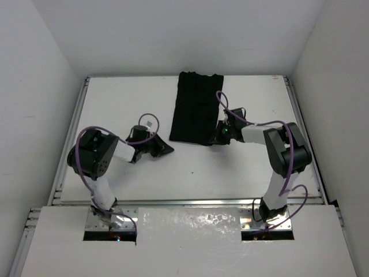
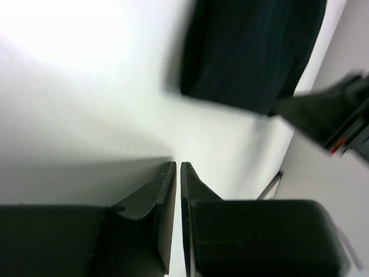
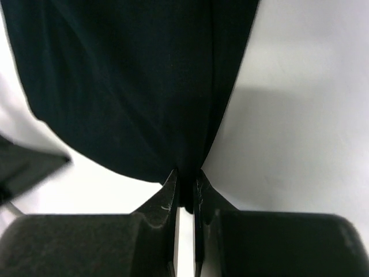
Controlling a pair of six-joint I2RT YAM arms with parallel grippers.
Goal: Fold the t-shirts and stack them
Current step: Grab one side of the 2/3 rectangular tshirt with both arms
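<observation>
Top view, 12 o'clock = far edge of the table [image 1: 115,115].

- The t-shirt [image 1: 196,109] lies flat as a long narrow black strip. It runs from the far edge at 12 o'clock down toward the table's middle, slightly right of centre. I see no other garment.
- The right gripper [image 1: 219,136] sits at the strip's 5 o'clock corner. In the right wrist view its fingertips [image 3: 185,176] are pressed close, with the dark edge of the t-shirt [image 3: 132,86] pinched between them. The cloth fans out above the jaws toward 12 o'clock.
- The left gripper [image 1: 164,149] is off the strip's 7 o'clock corner, near it but not touching. Bare white table shows between them. In the left wrist view its tips [image 2: 177,168] are drawn nearly together with only a thin slit, and nothing is held. The t-shirt [image 2: 248,52] shows at 1 o'clock in that view, blurred.
- Surroundings: white walls [image 1: 52,69] close in on three sides. A purple cable [image 1: 222,99] from the right arm loops over the strip's right edge. A small dark speck [image 1: 193,171] lies on the table at 6 o'clock of the strip.
</observation>
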